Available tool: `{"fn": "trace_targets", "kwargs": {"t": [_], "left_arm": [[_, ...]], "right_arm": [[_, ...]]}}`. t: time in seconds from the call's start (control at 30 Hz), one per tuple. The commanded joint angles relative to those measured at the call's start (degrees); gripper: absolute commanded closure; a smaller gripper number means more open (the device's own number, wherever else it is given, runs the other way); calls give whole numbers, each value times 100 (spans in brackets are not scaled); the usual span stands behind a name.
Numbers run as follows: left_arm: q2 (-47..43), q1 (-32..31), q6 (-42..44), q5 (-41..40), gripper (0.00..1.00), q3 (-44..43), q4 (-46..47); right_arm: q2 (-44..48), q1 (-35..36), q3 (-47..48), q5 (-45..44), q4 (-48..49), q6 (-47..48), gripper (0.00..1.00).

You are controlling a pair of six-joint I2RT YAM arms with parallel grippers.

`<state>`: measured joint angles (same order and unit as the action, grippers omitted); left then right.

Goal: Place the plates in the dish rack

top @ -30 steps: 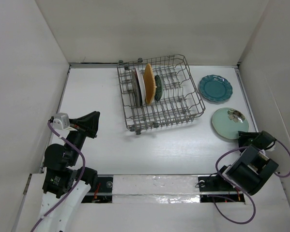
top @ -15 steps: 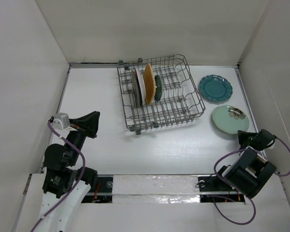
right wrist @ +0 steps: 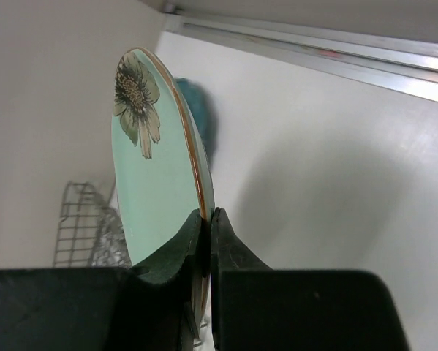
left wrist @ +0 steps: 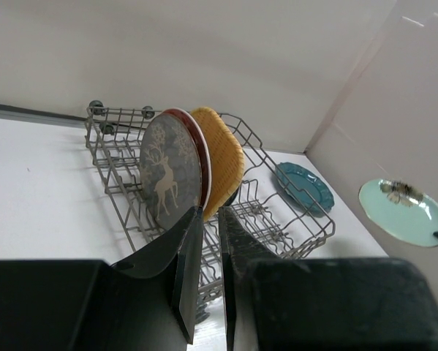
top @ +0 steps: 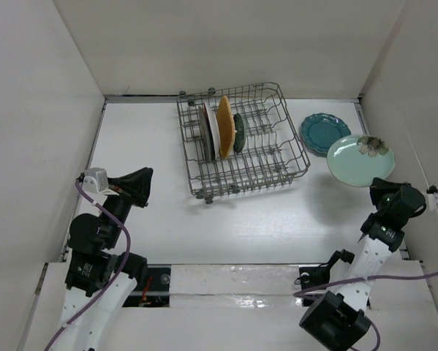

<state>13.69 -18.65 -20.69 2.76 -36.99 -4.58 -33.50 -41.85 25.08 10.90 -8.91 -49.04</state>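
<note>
The grey wire dish rack (top: 273, 167) stands at the back middle of the table. Upright in it are a grey-brown plate (top: 204, 133), a red-rimmed plate behind it, an orange plate (top: 226, 126) and a small dark plate (top: 238, 133). The dark teal scalloped plate (top: 319, 130) lies flat to the right of the rack. My right gripper (top: 383, 189) is shut on the rim of the pale mint plate (top: 360, 161) and holds it in the air, edge-on in the right wrist view (right wrist: 156, 183). My left gripper (top: 142, 186) is slightly open and empty at the left.
White walls enclose the table on the left, back and right; the right wall is close to the held plate. The left wrist view shows the rack (left wrist: 292, 227), the scalloped plate (left wrist: 303, 186) and the mint plate (left wrist: 401, 212) ahead.
My right arm has risen and lifted the mint plate off the table, up and toward the back, so it now overlaps the scalloped plate's near edge. The left arm has not moved.
</note>
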Motion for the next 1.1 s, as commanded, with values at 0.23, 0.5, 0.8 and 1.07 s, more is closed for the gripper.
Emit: {"fn": "trace_targets", "kwargs": {"t": [0.23,0.5,0.8,1.07], "left_arm": [[151,-24,12,93,88,-89,212],[177,-24,30,14,88,-80,194],[169,160,21,119,88,-71,229],[274,222,38,181,87,-80,229]], "right_arm": [[-1008,2265,2113,-499,1313,279,100],[-3205,5070,3844,-2487,1383,1623,100],[-5025,5529,5419,-2926,1181,2231,100],[-6018,6082,6165,-3452,1014,2925,100]]}}
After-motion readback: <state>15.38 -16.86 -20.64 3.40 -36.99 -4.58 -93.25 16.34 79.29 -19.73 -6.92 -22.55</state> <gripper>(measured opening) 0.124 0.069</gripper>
